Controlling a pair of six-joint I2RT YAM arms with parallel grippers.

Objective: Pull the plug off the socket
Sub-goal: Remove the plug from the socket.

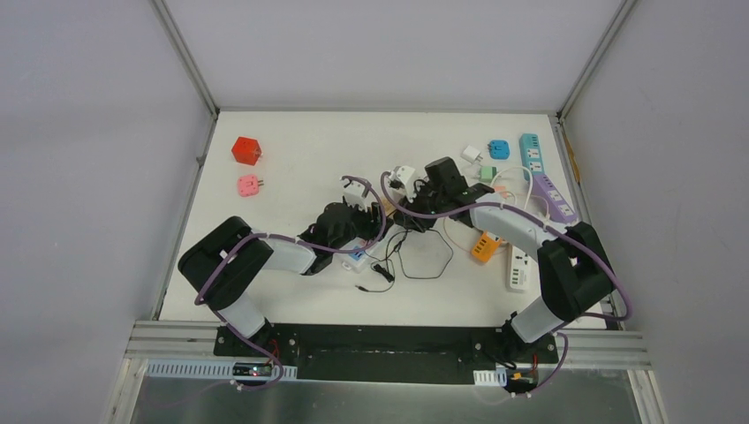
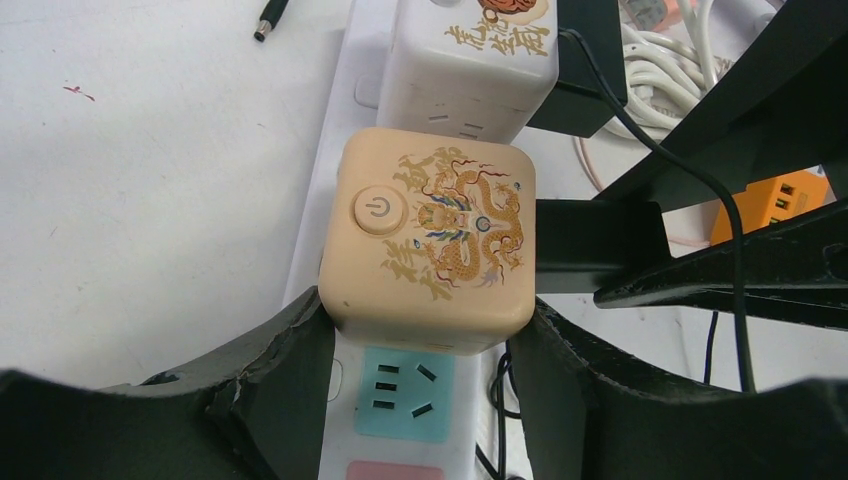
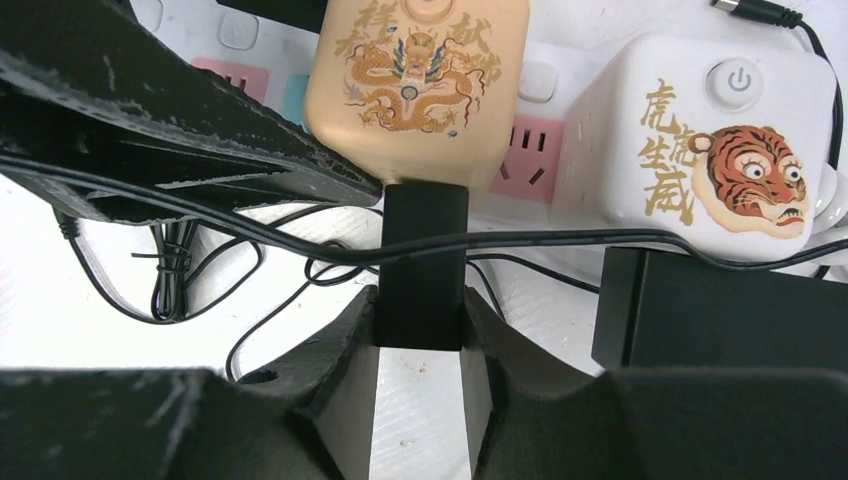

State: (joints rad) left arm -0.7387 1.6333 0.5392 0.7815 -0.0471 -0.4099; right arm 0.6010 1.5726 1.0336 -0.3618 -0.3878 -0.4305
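The socket is a beige cube [image 2: 430, 240] with a gold dragon print and a round power button. It sits on a white power strip [image 2: 325, 210]. My left gripper [image 2: 425, 345] is shut on its lower sides, one finger pressing each side. A black plug [image 3: 423, 265] sticks out of the side of the beige cube [image 3: 415, 80]. My right gripper [image 3: 421, 330] is shut on the plug's outer end. The plug [image 2: 590, 245] also shows in the left wrist view, right of the cube. In the top view the two grippers meet at mid-table, left gripper [image 1: 353, 219] and right gripper [image 1: 415, 199].
A white tiger-print cube [image 3: 715, 140] stands on the same strip beside the beige one. A black adapter [image 3: 720, 310] lies next to it, and thin black cable [image 1: 415, 256] loops around. A red cube [image 1: 245, 150] and a pink cube [image 1: 248, 185] lie far left. More strips [image 1: 552, 194] and an orange block [image 1: 484, 246] lie right.
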